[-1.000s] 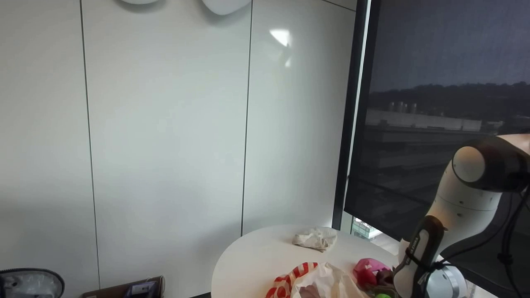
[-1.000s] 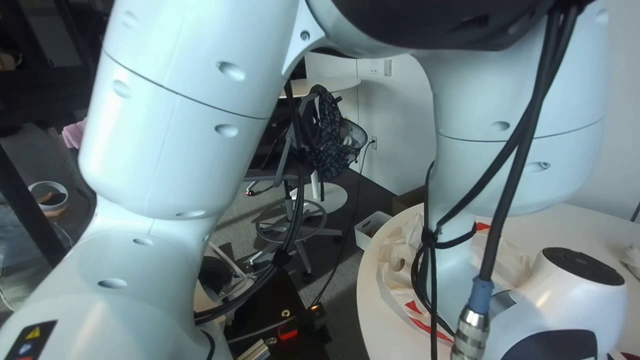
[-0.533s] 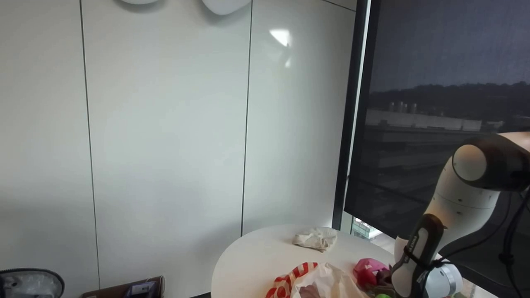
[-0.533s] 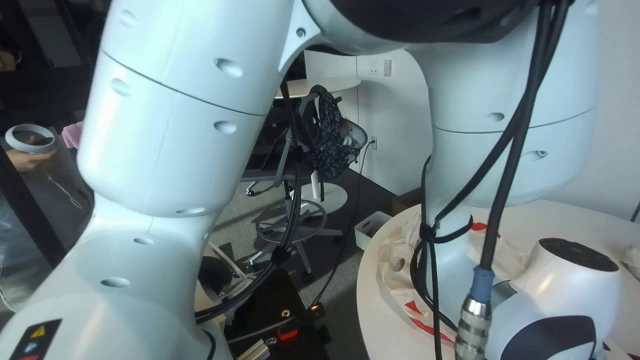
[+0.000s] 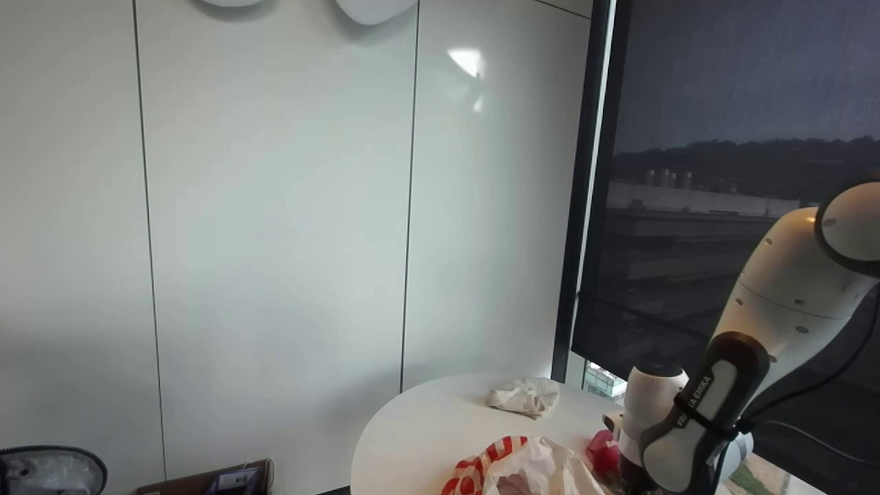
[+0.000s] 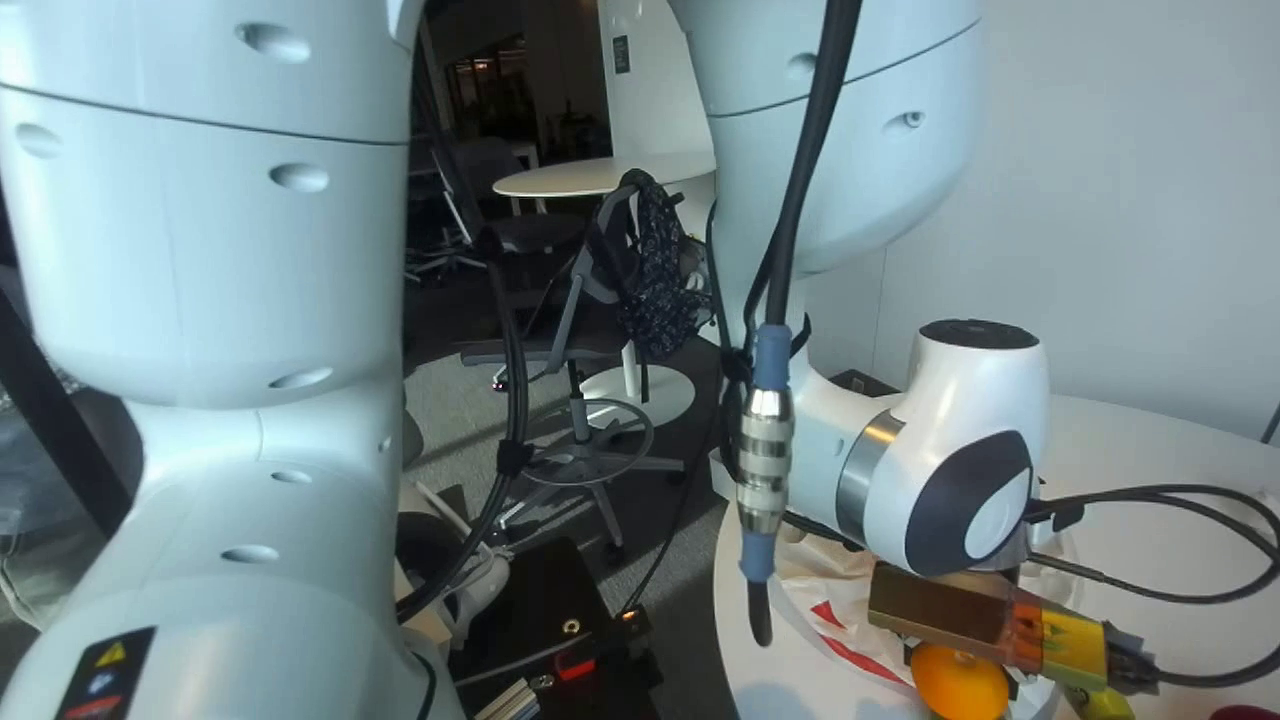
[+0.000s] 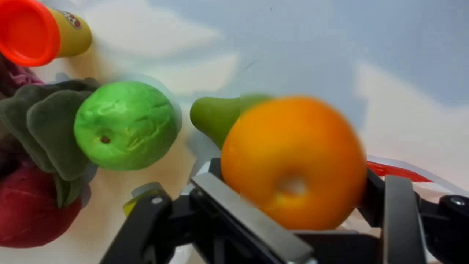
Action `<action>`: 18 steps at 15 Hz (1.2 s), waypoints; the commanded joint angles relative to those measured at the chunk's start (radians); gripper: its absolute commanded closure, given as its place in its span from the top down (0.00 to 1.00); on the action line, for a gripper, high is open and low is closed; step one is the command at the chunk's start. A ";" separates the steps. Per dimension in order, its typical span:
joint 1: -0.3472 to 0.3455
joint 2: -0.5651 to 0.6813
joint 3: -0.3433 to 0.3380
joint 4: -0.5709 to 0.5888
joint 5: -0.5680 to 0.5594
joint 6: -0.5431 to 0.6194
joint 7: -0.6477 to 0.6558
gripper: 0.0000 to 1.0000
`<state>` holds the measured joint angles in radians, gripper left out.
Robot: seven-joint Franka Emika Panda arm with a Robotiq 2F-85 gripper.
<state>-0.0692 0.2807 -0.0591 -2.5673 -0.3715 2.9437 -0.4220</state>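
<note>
Orange [image 7: 293, 157] sits pinched between the jaws of the gripper [image 7: 295, 183] above the table [image 6: 1170, 445], and its round shape might let it slip out if the grip is off-centre.

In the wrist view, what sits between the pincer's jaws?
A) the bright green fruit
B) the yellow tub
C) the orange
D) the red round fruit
C: the wrist view shows the orange clasped in the pincer, with one jaw against each side of it.
</note>
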 commanded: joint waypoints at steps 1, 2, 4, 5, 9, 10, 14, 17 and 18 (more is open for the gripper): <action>0.131 -0.004 -0.024 0.012 -0.137 0.061 0.058 0.58; 0.180 0.010 -0.043 0.031 -0.188 0.083 0.087 0.58; 0.289 0.054 -0.094 0.103 -0.299 0.113 0.166 0.58; 0.332 0.079 -0.110 0.141 -0.335 0.120 0.197 0.58; 0.459 0.224 -0.141 0.324 -0.392 0.123 0.278 0.58; 0.478 0.263 -0.145 0.365 -0.386 0.130 0.286 0.58; 0.475 0.416 -0.121 0.504 -0.348 0.139 0.266 0.96; 0.479 0.442 -0.139 0.526 -0.358 0.115 0.262 1.00; 0.494 0.432 -0.166 0.518 -0.368 0.102 0.272 1.00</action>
<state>0.4064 0.7055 -0.1830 -2.0739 -0.7260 3.0531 -0.1612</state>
